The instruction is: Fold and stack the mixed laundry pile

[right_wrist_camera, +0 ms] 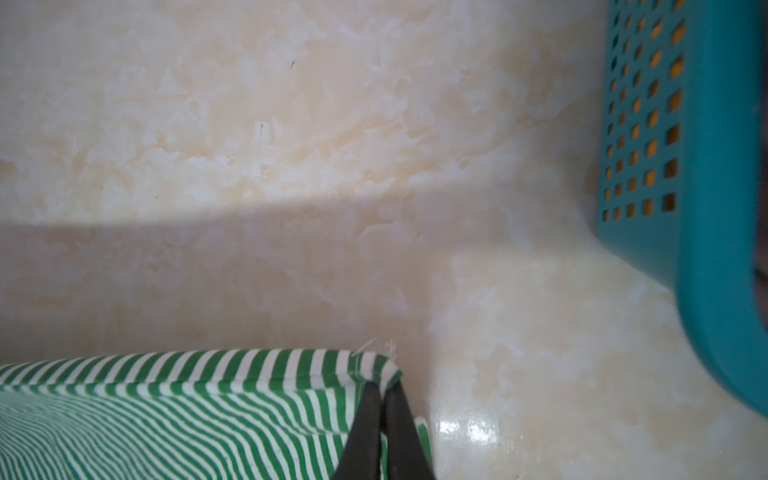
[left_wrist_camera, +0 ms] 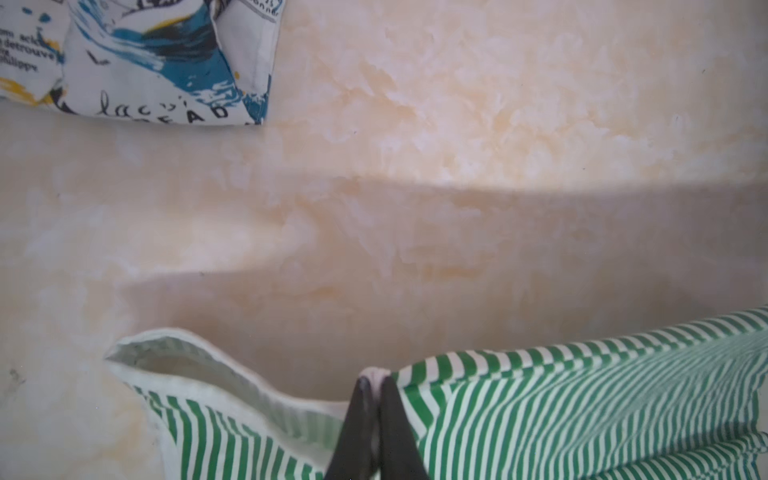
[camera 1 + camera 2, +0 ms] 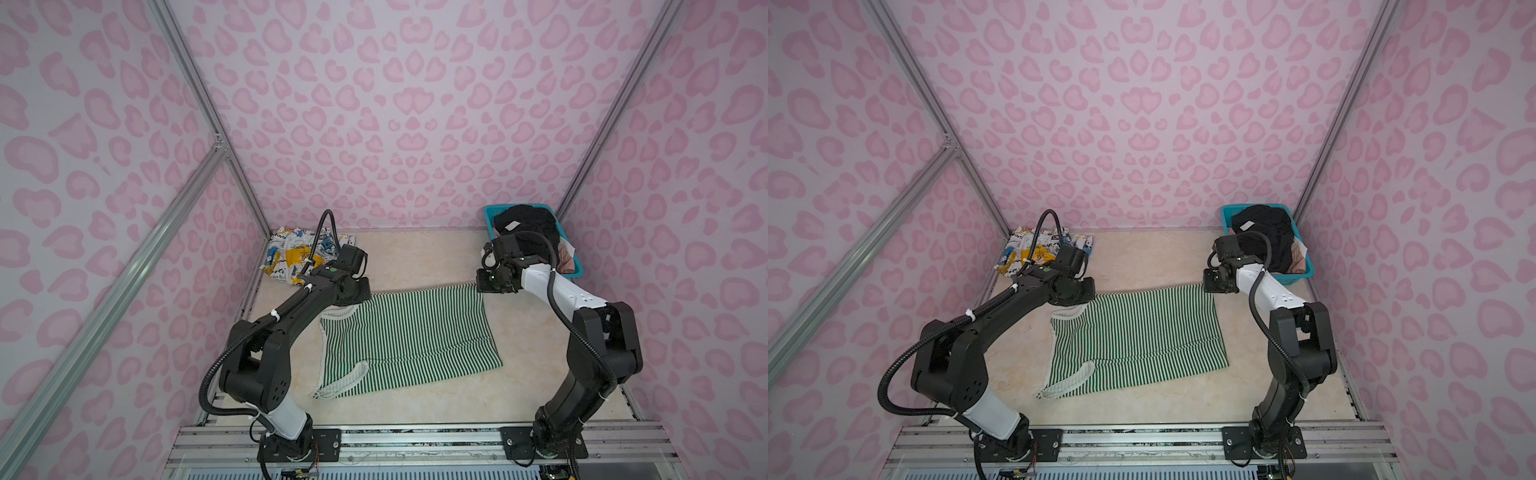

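The green-and-white striped top (image 3: 409,336) (image 3: 1138,336) lies spread on the middle of the table. My left gripper (image 2: 376,380) is shut on its far left corner by the white-edged neckline. My right gripper (image 1: 382,386) is shut on its far right hem corner (image 3: 478,286). Both pinched corners are lifted slightly off the table. The white garment with blue and yellow splashes (image 3: 299,253) (image 2: 145,62) lies folded at the back left. A black garment (image 3: 528,224) and a pale pink one (image 3: 565,255) fill the basket.
The teal mesh basket (image 3: 490,214) (image 1: 706,166) stands at the back right corner, close beside my right wrist. Marbled beige table (image 3: 415,257) shows between the striped top and the back wall. Pink patterned walls close in the back and both sides.
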`<control>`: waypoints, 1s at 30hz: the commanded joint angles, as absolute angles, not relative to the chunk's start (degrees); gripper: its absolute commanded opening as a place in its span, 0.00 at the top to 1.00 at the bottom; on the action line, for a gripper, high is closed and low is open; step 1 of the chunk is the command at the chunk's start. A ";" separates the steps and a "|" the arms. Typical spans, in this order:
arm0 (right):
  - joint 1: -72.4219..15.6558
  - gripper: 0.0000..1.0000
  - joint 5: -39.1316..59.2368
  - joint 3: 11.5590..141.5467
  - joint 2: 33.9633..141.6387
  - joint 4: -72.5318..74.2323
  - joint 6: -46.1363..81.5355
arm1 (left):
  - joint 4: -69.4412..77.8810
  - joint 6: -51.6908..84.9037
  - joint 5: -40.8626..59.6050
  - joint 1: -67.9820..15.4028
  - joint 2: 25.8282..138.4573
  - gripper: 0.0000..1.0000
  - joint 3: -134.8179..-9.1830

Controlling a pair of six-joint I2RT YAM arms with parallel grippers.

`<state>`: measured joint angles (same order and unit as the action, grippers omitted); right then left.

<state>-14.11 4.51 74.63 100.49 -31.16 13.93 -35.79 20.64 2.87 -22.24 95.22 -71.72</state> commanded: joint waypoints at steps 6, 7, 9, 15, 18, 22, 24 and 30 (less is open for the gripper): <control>-14.05 1.00 3.38 64.82 93.22 -32.36 13.21 | -38.06 19.05 6.97 -24.09 89.20 0.98 -62.59; -14.07 1.00 3.46 63.00 92.03 -32.17 13.48 | -38.67 19.41 7.62 -24.51 88.19 0.98 -61.12; -14.06 1.00 3.64 58.95 89.93 -32.12 14.27 | -39.76 20.74 8.16 -25.71 86.62 0.98 -57.84; -14.20 0.96 4.21 51.50 88.59 -32.47 17.22 | -40.97 23.95 8.76 -28.93 86.26 0.96 -51.76; -14.22 0.82 5.03 50.63 88.18 -33.59 18.39 | -42.98 25.34 8.81 -30.03 86.97 0.91 -51.52; -14.15 0.69 7.20 51.40 85.74 -35.57 18.68 | -46.37 26.09 7.98 -30.60 86.05 0.72 -53.10; -14.22 0.67 9.43 52.70 84.83 -36.26 18.46 | -47.18 26.19 10.11 -30.67 84.26 0.57 -54.40; -15.35 0.72 14.18 57.28 88.39 -37.84 17.52 | -48.84 27.33 12.38 -30.63 81.78 0.49 -57.30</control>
